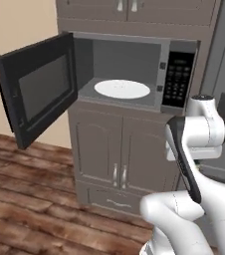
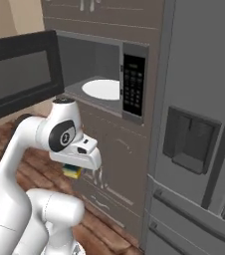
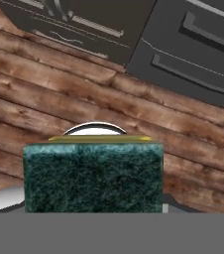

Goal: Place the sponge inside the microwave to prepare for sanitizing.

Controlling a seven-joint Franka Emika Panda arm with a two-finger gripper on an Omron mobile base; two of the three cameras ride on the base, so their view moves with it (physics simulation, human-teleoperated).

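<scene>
The microwave [image 1: 178,79] sits in a cabinet niche with its black-window door [image 1: 40,92] swung wide open to the left. A white turntable [image 1: 122,88] lies bare in the grey cavity. In the right base view the microwave [image 2: 134,84] is above and beyond my hand. My gripper [image 2: 74,168] points down at the floor, well below the cavity, and is shut on the sponge [image 2: 71,173], a small yellow-green block. In the hand view the sponge [image 3: 93,173] shows its dark green face and hides the fingertips.
A grey fridge [image 2: 199,124] stands right of the microwave. Lower cabinet doors [image 1: 119,154] and a drawer are under the niche. The open door juts out over the wooden floor [image 3: 109,109]. My own arm [image 1: 194,144] rises at the right of the left base view.
</scene>
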